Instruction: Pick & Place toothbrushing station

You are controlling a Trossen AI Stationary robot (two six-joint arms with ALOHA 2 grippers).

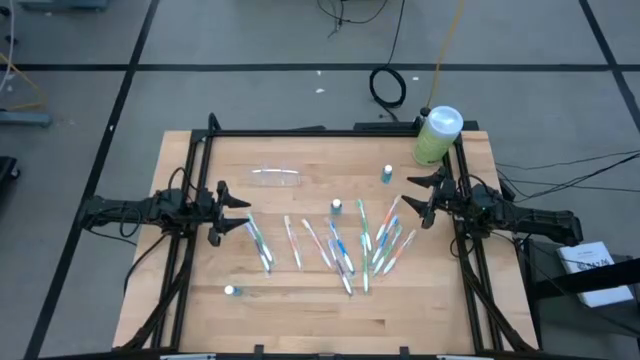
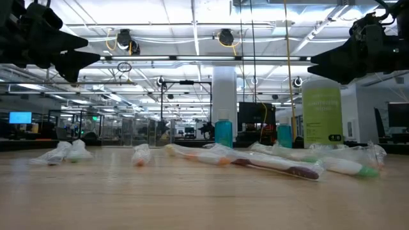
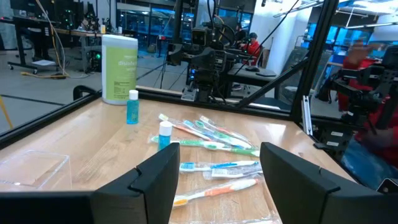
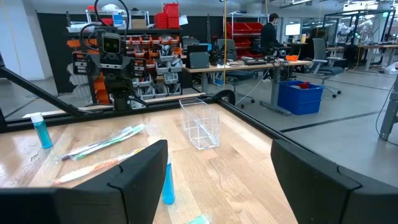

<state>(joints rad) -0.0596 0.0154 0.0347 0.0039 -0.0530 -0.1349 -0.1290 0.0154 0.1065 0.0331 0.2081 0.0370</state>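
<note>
yet to reach for the clear plastic toothbrushing station [image 1: 276, 178] lying near the worktop's far edge, we hold our empty, part-open left gripper [image 1: 243, 211] level and still; right gripper [image 1: 410, 194] waits part-open.

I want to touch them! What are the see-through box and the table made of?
The box looks like clear hard plastic: the wood shows through its shiny, thin walls. The table looks like smooth pale wood, with plank lines and grain showing.
</note>
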